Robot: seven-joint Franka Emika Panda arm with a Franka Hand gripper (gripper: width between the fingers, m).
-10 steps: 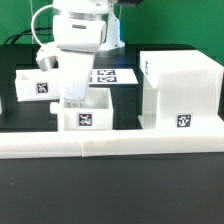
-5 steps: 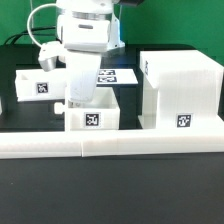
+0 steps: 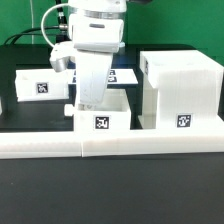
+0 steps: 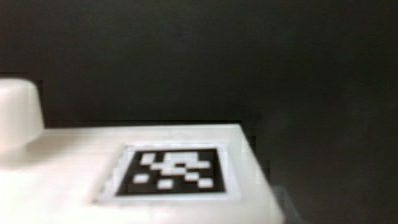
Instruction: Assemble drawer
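In the exterior view you see the arm [image 3: 95,40] reaching straight down over a small open-topped tray [image 3: 118,119] near the middle of the bench [image 3: 110,195]. The claw [image 3: 90,102] sits low at the tray's rim, on the side toward the exterior view's left. Its fingertips are hidden by the hand and the tray wall, but it is clenched on the wall. The tray's front wall carries a square tag [image 3: 102,123], and a small knob [image 3: 67,108] sticks out on its side toward the exterior view's left. Just beside the tray, toward the exterior view's right, stands the tall housing [image 3: 180,85], upright, with its own tag [image 3: 183,122] low on the front. A narrow gap shows between the two. A second tray [image 3: 30,88] lies farther back toward the exterior view's left, well apart from the claw. The marker board [image 3: 122,74] lies flat behind the arm, partly covered by it. The long border wall [image 3: 110,146] runs along the front, with the tray and the housing just behind it.

In the wrist view you get a blurred close look at a white tray surface [image 4: 71,150] bearing a tag [image 4: 173,172], with a rounded white knob [image 4: 15,112] beside it against the dark bench [image 4: 231,50]. No fingers show here.
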